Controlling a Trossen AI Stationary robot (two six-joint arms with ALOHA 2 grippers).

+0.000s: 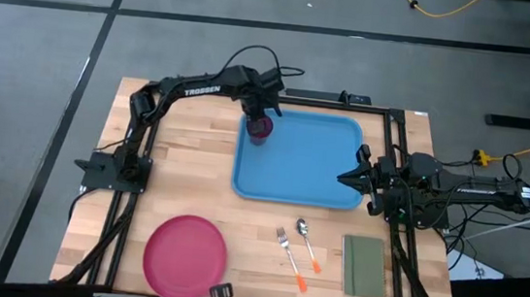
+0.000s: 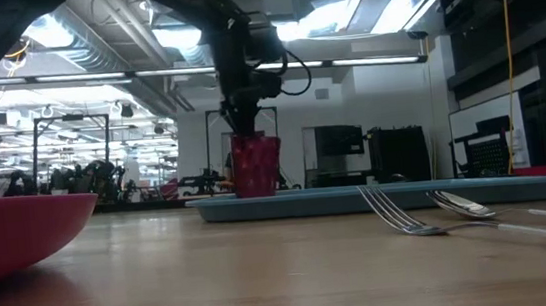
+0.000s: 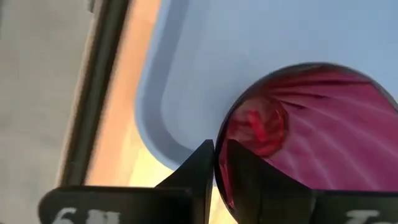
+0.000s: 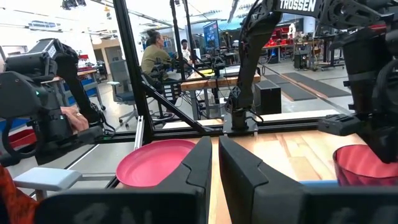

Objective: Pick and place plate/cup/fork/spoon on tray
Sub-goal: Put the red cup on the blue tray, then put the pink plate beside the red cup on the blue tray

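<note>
At the tray's (image 1: 300,162) ten o'clock corner the cup (image 1: 260,129) stands upright on the blue floor, just inside the rim. The left gripper (image 1: 261,121) sits directly above it, fingers closed over the cup wall, one inside the mouth and one outside (the left wrist view shows this). The low view shows the cup's base down on the tray. Judgement: release and a straight lift come next.

Plate (image 1: 185,257) lies off the tray at seven o'clock, nearer the left arm. Fork (image 1: 289,256) and spoon (image 1: 308,243) lie side by side at six o'clock, handles pointing toward five o'clock, nearer the right gripper (image 1: 346,179), which waits at the tray's three o'clock edge with its fingers closed on nothing.
</note>
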